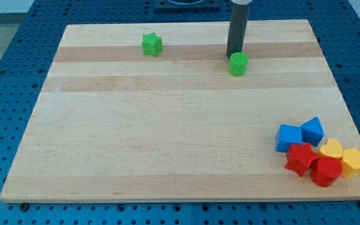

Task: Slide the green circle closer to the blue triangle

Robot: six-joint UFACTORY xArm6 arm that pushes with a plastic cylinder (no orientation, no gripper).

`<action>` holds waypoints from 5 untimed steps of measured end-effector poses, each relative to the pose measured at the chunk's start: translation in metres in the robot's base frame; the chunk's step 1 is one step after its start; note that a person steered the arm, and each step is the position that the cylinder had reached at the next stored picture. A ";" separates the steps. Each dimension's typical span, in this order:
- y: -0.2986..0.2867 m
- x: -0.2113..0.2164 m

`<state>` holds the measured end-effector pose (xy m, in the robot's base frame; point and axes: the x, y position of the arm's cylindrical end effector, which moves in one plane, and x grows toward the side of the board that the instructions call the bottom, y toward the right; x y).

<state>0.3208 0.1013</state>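
Note:
The green circle point(238, 64) sits near the view's top, right of centre, on the wooden board point(167, 125). My tip point(232, 56) stands just at its upper left edge, touching or nearly touching it. The blue triangle point(313, 130) lies far down at the view's lower right, next to a blue cube point(288, 137) on its left.
A green star-like block point(152, 44) lies at the view's top left of centre. At the lower right, a red star point(300, 158), a red block point(325, 170), a yellow heart point(331, 149) and a yellow block point(354, 161) crowd below the blue blocks.

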 end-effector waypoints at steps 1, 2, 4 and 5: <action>-0.014 0.015; -0.044 0.017; -0.012 0.029; 0.018 0.035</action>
<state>0.3561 0.1190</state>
